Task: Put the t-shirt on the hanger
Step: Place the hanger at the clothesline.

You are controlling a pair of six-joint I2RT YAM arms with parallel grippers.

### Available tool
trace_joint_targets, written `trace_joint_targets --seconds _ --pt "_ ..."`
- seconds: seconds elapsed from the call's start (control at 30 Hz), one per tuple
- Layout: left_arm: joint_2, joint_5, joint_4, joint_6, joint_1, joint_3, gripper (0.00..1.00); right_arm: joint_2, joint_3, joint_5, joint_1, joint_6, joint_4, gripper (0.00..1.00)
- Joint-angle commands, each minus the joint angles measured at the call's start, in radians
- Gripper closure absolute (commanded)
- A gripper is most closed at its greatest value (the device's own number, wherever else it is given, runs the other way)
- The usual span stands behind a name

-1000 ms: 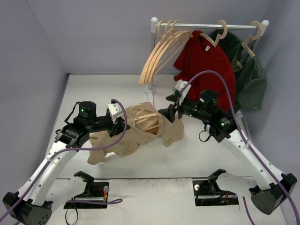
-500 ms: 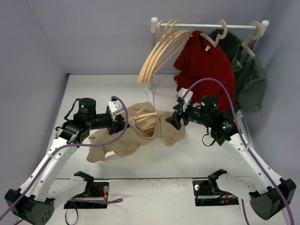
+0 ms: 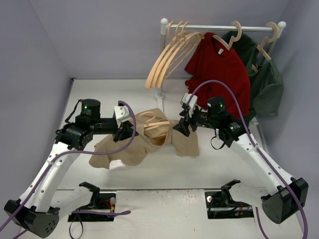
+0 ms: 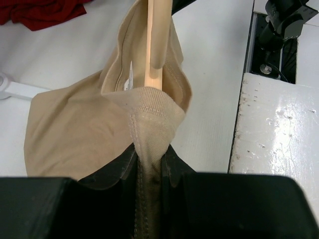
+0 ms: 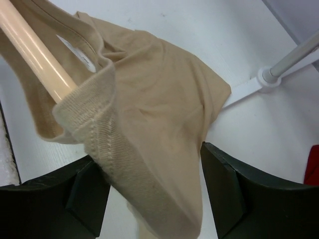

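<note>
The tan t-shirt (image 3: 122,149) is held a little above the white table between my two grippers, its body drooping down to the left. The pale wooden hanger (image 3: 157,127) sticks into its neck opening. My left gripper (image 3: 130,130) is shut on the ribbed collar (image 4: 149,112), with the hanger's arm (image 4: 158,45) passing into the neck just beyond it. My right gripper (image 3: 177,128) is open; the t-shirt's collar and shoulder (image 5: 159,104) drape between its wide-apart fingers (image 5: 224,189), and the hanger's arm (image 5: 35,55) enters the neck at upper left.
A white rail at the back carries three spare wooden hangers (image 3: 167,55), a dark red t-shirt (image 3: 222,69) and a dark green garment (image 3: 266,77). The rail's post and foot (image 3: 160,94) stand just behind the tan t-shirt. Two black recesses sit at the near edge.
</note>
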Motion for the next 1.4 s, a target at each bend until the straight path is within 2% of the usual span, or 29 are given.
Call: trace_joint_targets --seconds 0.0,0.03,0.17,0.27,0.4,0.6,0.7,1.0,1.07,1.13,1.17,1.27,1.37 --pt "0.017 0.096 0.011 0.061 0.005 0.079 1.0 0.015 0.065 -0.123 0.002 -0.027 0.057 0.41" --pt "0.021 0.1 0.008 0.065 0.005 0.083 1.0 0.017 0.066 -0.136 0.002 -0.025 0.055 0.43" --pt "0.056 0.121 -0.004 0.082 0.005 0.106 1.0 0.02 0.07 -0.239 0.004 -0.011 0.054 0.67" --pt "0.073 0.141 -0.006 0.088 0.005 0.115 1.0 0.02 0.073 -0.279 0.004 -0.009 0.051 0.76" --pt "0.087 0.152 -0.022 0.102 0.005 0.134 1.0 0.019 0.075 -0.318 0.005 -0.01 0.048 0.75" --pt "0.09 0.17 -0.035 0.115 0.004 0.143 1.0 0.028 0.079 -0.361 0.005 -0.011 0.048 0.61" --pt "0.086 0.172 -0.037 0.125 0.004 0.139 1.0 0.03 0.078 -0.366 0.005 -0.012 0.048 0.59" --pt "0.079 0.185 -0.037 0.133 0.004 0.146 1.0 0.044 0.074 -0.382 0.018 -0.006 0.044 0.74" --pt "0.079 0.189 -0.037 0.136 0.004 0.148 1.0 0.048 0.076 -0.385 0.025 -0.004 0.042 0.81" --pt "0.076 0.187 -0.039 0.138 0.004 0.152 1.0 0.048 0.077 -0.381 0.03 -0.006 0.04 0.97" --pt "0.074 0.182 -0.043 0.141 0.004 0.153 1.0 0.045 0.076 -0.375 0.03 -0.006 0.037 1.0" --pt "0.062 0.135 -0.061 0.148 0.005 0.15 1.0 0.022 0.074 -0.352 0.028 -0.013 0.034 1.0" --pt "0.031 0.041 -0.092 0.167 0.012 0.15 0.89 -0.023 0.069 -0.308 0.027 -0.027 0.031 1.0"
